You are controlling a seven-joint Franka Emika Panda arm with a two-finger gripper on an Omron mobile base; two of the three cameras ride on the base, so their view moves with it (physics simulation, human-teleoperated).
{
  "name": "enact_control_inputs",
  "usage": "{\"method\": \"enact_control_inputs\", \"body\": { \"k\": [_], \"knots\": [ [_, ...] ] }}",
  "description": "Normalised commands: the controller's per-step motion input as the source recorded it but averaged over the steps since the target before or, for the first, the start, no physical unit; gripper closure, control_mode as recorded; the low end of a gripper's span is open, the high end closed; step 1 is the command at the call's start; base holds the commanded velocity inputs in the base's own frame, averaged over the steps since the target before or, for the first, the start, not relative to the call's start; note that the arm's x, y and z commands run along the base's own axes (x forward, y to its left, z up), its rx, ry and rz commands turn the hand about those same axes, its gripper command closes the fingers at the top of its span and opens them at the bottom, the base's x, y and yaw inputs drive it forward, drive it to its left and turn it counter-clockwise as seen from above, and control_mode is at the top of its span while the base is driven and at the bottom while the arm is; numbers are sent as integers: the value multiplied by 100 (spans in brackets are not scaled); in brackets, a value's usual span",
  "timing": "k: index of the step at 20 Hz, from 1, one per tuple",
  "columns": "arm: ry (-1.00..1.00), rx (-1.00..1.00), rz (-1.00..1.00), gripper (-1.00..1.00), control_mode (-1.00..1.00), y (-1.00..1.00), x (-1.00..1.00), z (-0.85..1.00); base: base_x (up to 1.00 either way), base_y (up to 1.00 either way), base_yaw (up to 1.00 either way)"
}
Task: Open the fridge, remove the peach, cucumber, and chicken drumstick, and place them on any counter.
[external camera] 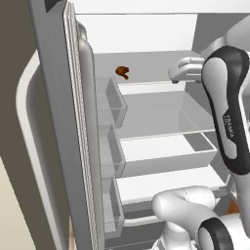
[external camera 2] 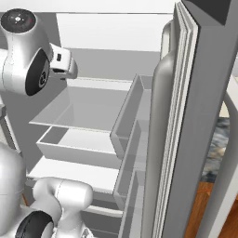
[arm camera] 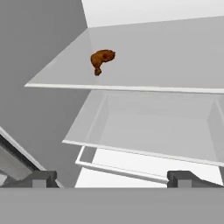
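White-bodied arm with dark joints fills the near foreground of both base views; its gripper [arm camera: 111,177] sits at the mouth of the fridge, dark fingertips [arm camera: 40,178] spread wide apart with nothing between them.

Door state: the tall dark grey fridge [external camera: 53,97] is open. Both French doors are swung out, their inner faces lined with pale grey door bins [external camera: 113,100]. Opening step judged complete.

Nearest interior level: flat white lower shelf [external camera: 166,180], bare as far as it can be seen. Above it a shallow pale grey drawer tray [external camera: 166,154], and above that a mid glass shelf [external camera: 156,114]; neither shows any item on its visible surface.

Farther back and higher: small orange-brown chicken drumstick [arm camera: 102,60] lies on the upper glass shelf [arm camera: 175,57], toward its left front in the hand view, well apart from the fingers. In the left base view the same lump [external camera: 122,72] sits near the shelf's front edge, left of the hand.

Peach and cucumber: neither can be located on the visible shelves; the arm hides parts of the interior, so whether they are already out cannot be confirmed.

Judgement: drumstick retrieval pending. Hand is aimed into the compartment at about the shelf's level, so it needs to reach deeper and to the left before closing. Counter placement follows.
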Motion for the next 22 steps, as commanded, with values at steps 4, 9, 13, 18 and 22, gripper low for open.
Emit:
{"method": "enact_control_inputs", "body": {
  "k": [4,9,13,18,22],
  "knots": [
    [0,0,1,-100,-100,23,56,-4,0,0,0],
    [-1,-5,1,-100,-100,32,51,-27,0,0,0],
    [-1,-5,0,-100,-100,31,40,-21,0,0,0],
    [0,-1,0,-100,-100,32,29,-2,0,0,0],
    [0,0,0,-100,-100,26,23,0,0,0,0]
  ]
}}
